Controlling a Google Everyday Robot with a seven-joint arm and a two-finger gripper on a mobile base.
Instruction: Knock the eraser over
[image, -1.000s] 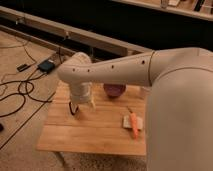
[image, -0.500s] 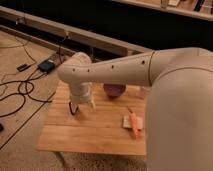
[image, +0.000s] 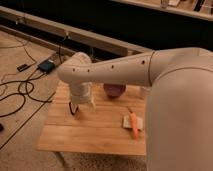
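Wood is the top of the low table (image: 95, 137), and the purple bowl (image: 114, 90) stands on its far part. To the left of the bowl and a little nearer to the camera, the gripper (image: 81, 104) hangs well above the boards, at the end of the white arm (image: 115, 70). It is part open and holds nothing.

Just beside the gripper, on the side away from the bowl, is a small dark shape which I take for the eraser (image: 73, 108). It seems to stand upright; contact is not clear.

Against one second and half a second ago, nothing has visibly moved relative to the bowl. So I judge the knock is not yet made.

The orange carrot-like stick (image: 134, 125) lies right of the bowl and nearer, well apart.
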